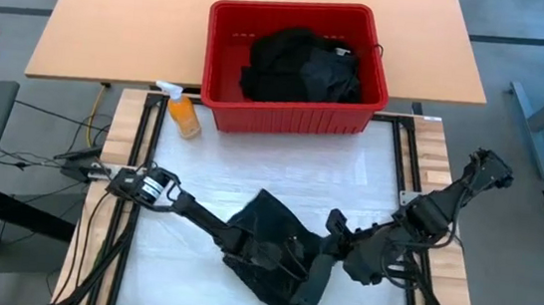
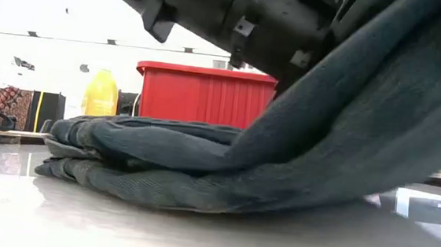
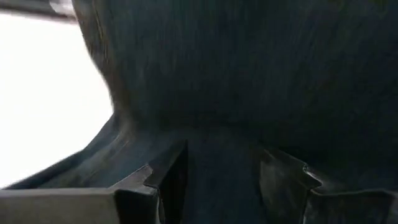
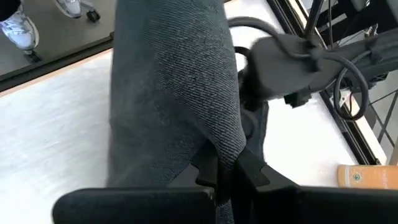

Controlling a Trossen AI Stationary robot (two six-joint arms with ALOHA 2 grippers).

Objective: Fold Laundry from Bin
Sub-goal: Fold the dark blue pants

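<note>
One piece of laundry, a dark grey-green garment [image 1: 269, 234], lies bunched on the white table, in the near middle. In the low view the garment [image 2: 185, 176] rests in folds and rises to the right. My right gripper [image 4: 227, 169] comes from the table's right and is shut on its raised part. My left gripper [image 3: 227, 177] reaches in from the left, low, with its fingers apart and dark cloth between and ahead of them. More dark laundry [image 1: 300, 65] lies heaped inside the red bin [image 1: 285, 119] at the far side. My left gripper has its open fingers [image 3: 165, 183] pushed into the garment's cloth [image 3: 224, 155], which fills the gap between them; I cannot tell whether it lies over or under them. My right gripper pinches a bunched band of the garment [image 4: 217, 146] between its two fingers, slanting down from the table's right. That band is lifted off the table, and the garment's left part [image 2: 123, 159] lies on the table. One layer or several, I cannot tell.
A small orange spray bottle [image 1: 184, 114] stands left of the bin, at the table's far left. Bare white table surface [image 1: 280, 168] lies between the bin and the garment. In the right wrist view, shoes of a person [image 4: 18, 28] show on the floor beyond the table.
</note>
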